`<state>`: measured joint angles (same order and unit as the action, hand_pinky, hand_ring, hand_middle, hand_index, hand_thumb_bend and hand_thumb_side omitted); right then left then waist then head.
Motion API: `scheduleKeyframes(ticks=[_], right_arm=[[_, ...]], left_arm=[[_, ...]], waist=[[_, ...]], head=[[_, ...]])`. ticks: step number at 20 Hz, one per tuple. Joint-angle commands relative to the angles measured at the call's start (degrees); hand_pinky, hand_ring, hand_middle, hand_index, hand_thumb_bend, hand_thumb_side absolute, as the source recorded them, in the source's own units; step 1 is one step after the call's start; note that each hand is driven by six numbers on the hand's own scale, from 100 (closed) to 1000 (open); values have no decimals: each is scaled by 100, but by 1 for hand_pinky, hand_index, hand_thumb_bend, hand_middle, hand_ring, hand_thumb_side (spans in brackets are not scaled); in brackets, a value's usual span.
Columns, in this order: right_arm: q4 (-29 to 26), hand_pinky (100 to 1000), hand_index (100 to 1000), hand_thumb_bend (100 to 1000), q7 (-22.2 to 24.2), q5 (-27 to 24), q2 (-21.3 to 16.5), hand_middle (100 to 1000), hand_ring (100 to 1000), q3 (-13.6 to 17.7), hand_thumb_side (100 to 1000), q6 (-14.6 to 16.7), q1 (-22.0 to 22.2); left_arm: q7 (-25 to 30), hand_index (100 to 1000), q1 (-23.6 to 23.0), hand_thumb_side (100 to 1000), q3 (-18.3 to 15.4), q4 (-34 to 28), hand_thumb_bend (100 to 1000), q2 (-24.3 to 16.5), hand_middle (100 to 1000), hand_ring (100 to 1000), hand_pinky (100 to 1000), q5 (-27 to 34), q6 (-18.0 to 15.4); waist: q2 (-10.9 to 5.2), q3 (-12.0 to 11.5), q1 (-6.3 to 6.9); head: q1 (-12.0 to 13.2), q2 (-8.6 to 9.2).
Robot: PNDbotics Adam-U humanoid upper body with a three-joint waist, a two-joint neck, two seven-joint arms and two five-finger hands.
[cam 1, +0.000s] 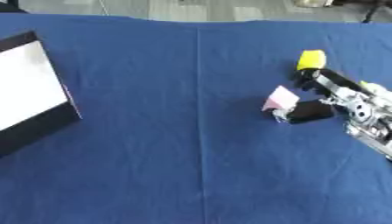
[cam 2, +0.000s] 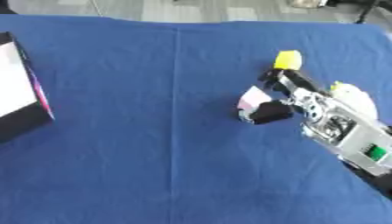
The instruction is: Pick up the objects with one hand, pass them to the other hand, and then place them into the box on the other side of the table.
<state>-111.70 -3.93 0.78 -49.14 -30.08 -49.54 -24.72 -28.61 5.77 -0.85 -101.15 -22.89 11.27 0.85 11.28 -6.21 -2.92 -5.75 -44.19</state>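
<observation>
Covering table: blue cloth (cam 1: 168,131) | beyond: grey floor (cam 1: 183,8)

Bright even light, soft blur, faint shadows.

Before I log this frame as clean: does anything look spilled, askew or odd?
Nothing stands out. The right hand is at the pink object, the yellow object sits just beyond, and the box lies at the table's left edge.
</observation>
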Motion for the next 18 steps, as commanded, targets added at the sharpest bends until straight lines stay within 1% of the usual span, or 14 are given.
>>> scheduleKeyframes(ticks=[1, 8, 18], right_arm=[[124, 884, 870, 567, -65, 43, -65, 757, 857, 124, 339, 86, -89], [355, 884, 868, 569, -22, 45, 36, 763, 857, 65, 347, 255, -95], [480, 884, 866, 563, -6, 41, 92, 764, 856, 70, 343, 290, -114]], left_arm=[[21, 861, -2, 968, 14, -9, 180, -15, 787, 737, 881, 7, 18], [25, 861, 5, 969, 19, -8, 180, -4, 787, 737, 881, 8, 24], [31, 861, 7, 971, 25, -8, 181, 3, 787, 736, 882, 15, 25]], waist=[[-97, -11, -4], [-71, -12, 4], [-62, -21, 0]], head=[[-11, 7], [-8, 7], [1, 7]])
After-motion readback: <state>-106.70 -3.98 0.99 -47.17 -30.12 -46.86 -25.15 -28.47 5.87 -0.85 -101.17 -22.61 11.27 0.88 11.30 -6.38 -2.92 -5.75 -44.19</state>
